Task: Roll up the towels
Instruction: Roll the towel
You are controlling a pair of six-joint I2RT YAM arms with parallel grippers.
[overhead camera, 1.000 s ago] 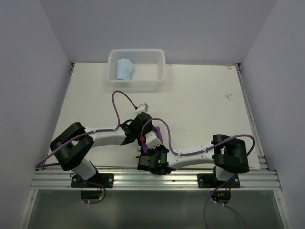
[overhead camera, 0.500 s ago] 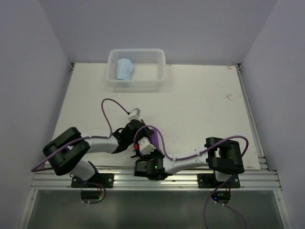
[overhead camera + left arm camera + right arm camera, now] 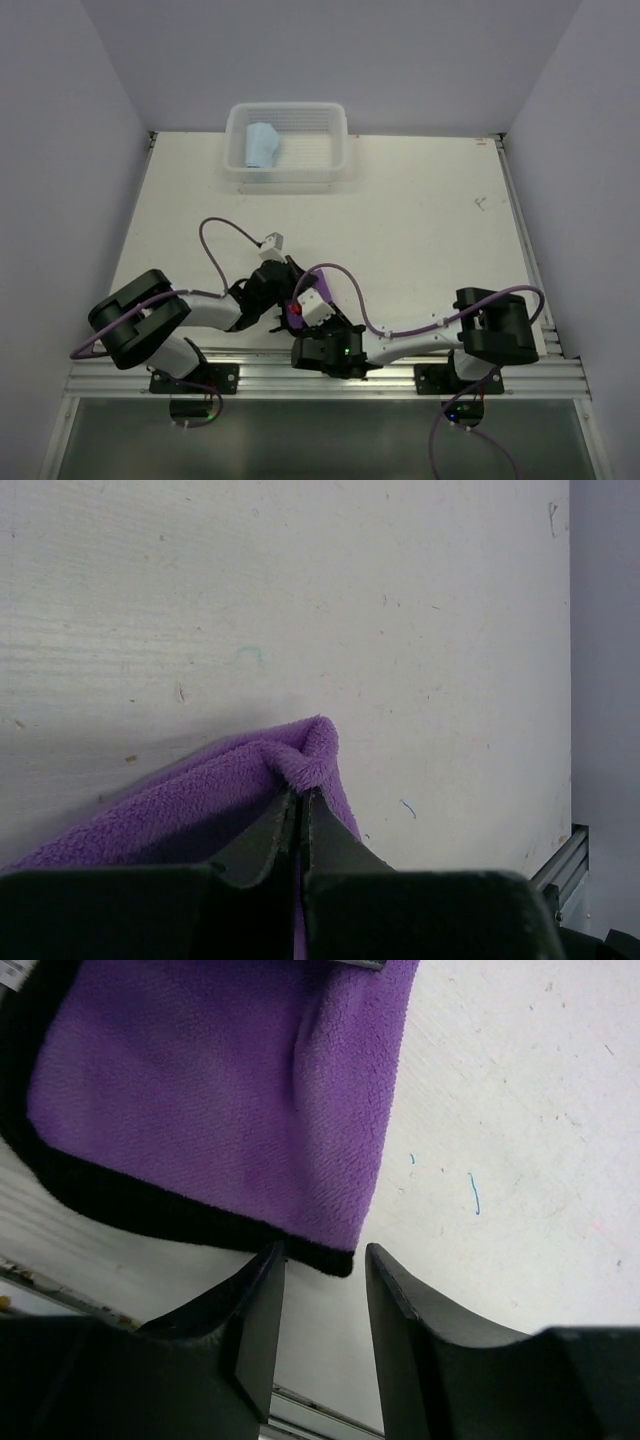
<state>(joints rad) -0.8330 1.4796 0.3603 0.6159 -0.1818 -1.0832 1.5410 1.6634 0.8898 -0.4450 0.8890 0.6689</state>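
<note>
The purple towel (image 3: pixel 220 1100) lies on the table near the front edge, its black border (image 3: pixel 150 1210) showing. My left gripper (image 3: pixel 300 792) is shut on a raised fold of this towel (image 3: pixel 200 810). My right gripper (image 3: pixel 322 1252) is open, and the towel's black-edged corner sits just at the gap between its tips, unclamped. From above, only a sliver of the purple towel (image 3: pixel 309 284) shows between the two wrists. The light blue towel (image 3: pixel 262 145) sits rolled in the white basket (image 3: pixel 288 176) at the back.
The aluminium rail (image 3: pixel 320 375) runs along the table's front edge, right under the right wrist. Purple cables (image 3: pixel 215 240) loop above both arms. Walls close in the table on the left, right and back.
My right gripper has opened and let go of the towel's corner. Both wrists have moved toward the front edge and slightly left, the left still pinching the towel.
</note>
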